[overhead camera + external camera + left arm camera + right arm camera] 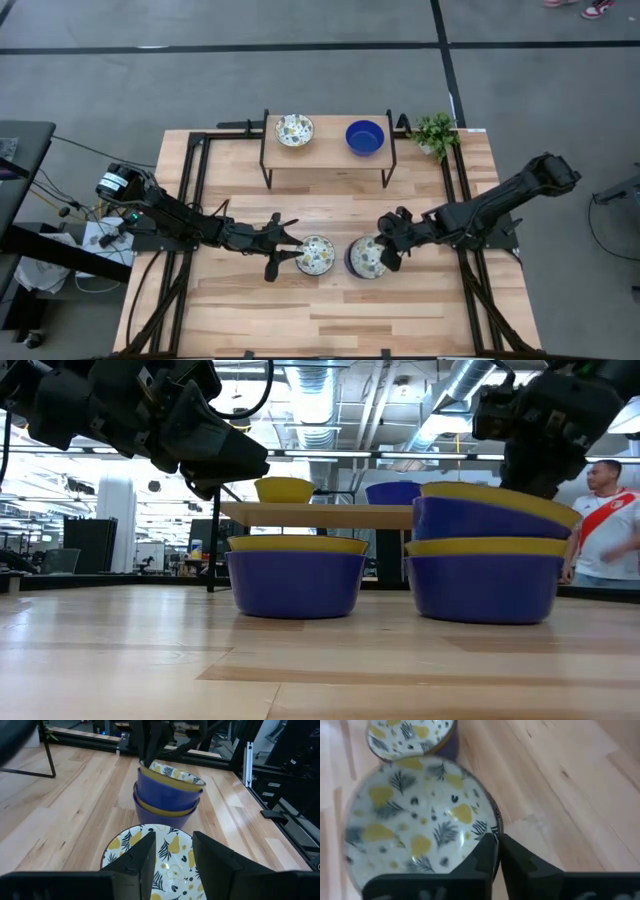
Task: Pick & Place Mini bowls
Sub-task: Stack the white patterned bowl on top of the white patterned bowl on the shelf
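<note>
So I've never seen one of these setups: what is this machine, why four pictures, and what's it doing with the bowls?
It is a robot with two dark arms at a wooden table, each ending in a two-finger gripper. One picture looks straight down, one looks level across the tabletop, and two come from cameras on the wrists. On the table sit a single patterned bowl and a stack of two bowls. A small raised shelf holds another patterned bowl and a solid blue bowl, with a potted plant beside it. The right gripper pinches the rim of the stack's tilted top bowl. The left gripper hangs open over the single bowl.
</note>
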You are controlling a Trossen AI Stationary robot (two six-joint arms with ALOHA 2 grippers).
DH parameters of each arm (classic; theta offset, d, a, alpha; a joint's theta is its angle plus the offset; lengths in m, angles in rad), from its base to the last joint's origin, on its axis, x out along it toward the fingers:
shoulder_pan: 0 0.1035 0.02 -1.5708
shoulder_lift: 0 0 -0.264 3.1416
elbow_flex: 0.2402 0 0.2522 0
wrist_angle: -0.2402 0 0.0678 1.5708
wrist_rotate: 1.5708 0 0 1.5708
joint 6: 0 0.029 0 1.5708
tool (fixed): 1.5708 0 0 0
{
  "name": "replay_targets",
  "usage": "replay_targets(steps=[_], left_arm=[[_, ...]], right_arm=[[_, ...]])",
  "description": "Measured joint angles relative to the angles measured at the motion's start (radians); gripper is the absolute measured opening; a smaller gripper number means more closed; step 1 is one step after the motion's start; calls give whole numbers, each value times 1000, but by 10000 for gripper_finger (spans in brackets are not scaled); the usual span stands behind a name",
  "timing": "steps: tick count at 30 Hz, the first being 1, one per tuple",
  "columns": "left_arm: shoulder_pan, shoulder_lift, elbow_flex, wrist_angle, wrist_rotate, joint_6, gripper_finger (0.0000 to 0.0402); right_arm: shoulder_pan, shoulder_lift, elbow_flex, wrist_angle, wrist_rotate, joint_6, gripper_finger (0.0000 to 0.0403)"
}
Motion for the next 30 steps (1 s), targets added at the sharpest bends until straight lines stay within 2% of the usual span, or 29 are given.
replay_targets(steps=[30], left_arm=[[0, 0, 0, 0, 0, 25, 127]], right_arm=[[-1, -191, 11, -20, 8, -22, 0]])
